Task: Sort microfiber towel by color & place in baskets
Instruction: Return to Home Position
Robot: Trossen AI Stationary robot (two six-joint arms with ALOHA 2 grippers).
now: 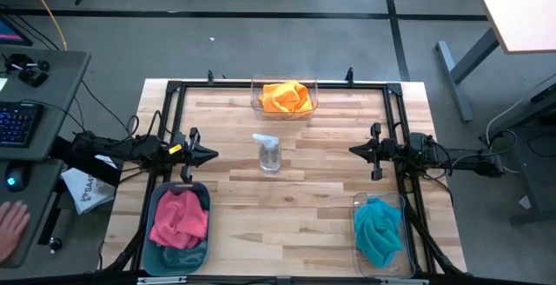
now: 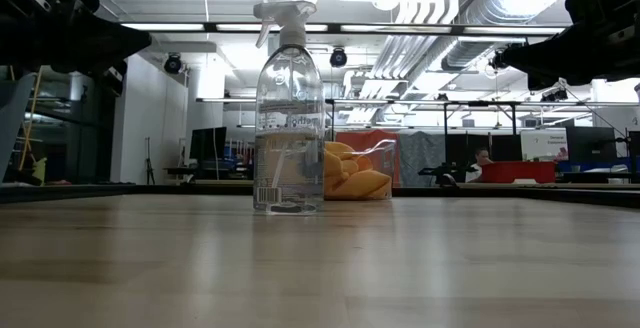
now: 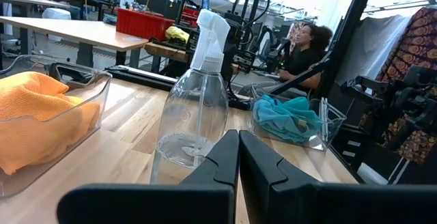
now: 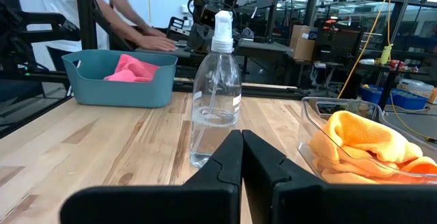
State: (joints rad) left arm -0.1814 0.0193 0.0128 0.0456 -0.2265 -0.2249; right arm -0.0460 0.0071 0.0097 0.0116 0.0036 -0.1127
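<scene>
An orange towel (image 1: 286,96) lies in a clear basket (image 1: 257,104) at the table's far edge. A pink towel (image 1: 180,218) lies in the teal basket (image 1: 156,246) at the near left. A teal towel (image 1: 379,229) lies in a clear basket (image 1: 358,205) at the near right. My left gripper (image 1: 214,154) hovers shut and empty at the table's left side. My right gripper (image 1: 353,149) hovers shut and empty at the right side. Both point toward the table's middle.
A clear spray bottle (image 1: 269,153) stands upright in the table's middle, between the two grippers. A black frame (image 1: 278,84) runs along the table's edges. A person's hand (image 1: 10,228) rests on a desk left of the table.
</scene>
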